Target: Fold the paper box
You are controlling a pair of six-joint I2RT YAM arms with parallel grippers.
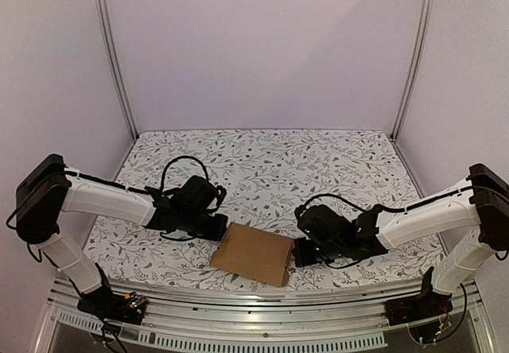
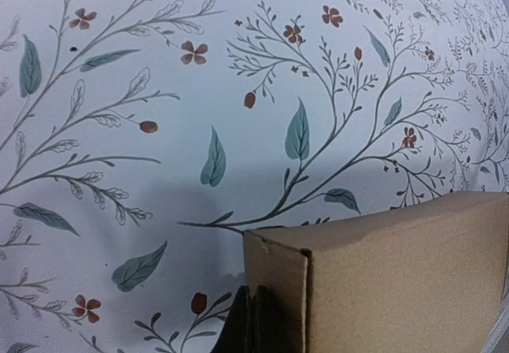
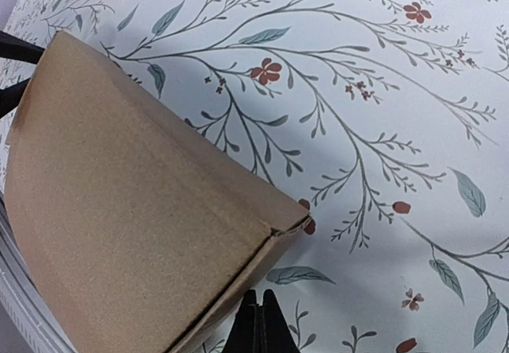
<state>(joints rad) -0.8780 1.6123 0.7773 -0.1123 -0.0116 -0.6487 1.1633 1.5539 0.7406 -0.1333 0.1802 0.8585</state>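
The paper box [image 1: 253, 253] is a plain brown closed carton lying flat near the table's front edge, between my two arms. My left gripper [image 1: 216, 227] is shut with nothing in it, its black tips [image 2: 253, 321] pressed against the box's left end wall [image 2: 277, 289]. My right gripper [image 1: 302, 251] is also shut and empty. Its tips [image 3: 260, 321] sit right beside the box's right side wall [image 3: 231, 289], close to the corner. The box top [image 3: 119, 210] fills the left of the right wrist view.
The table carries a white cloth [image 1: 262, 162] printed with leaves and small red flowers. An aluminium rail [image 1: 238, 301] runs along the front edge just below the box. Pale walls and metal posts [image 1: 115, 59] enclose the back and sides.
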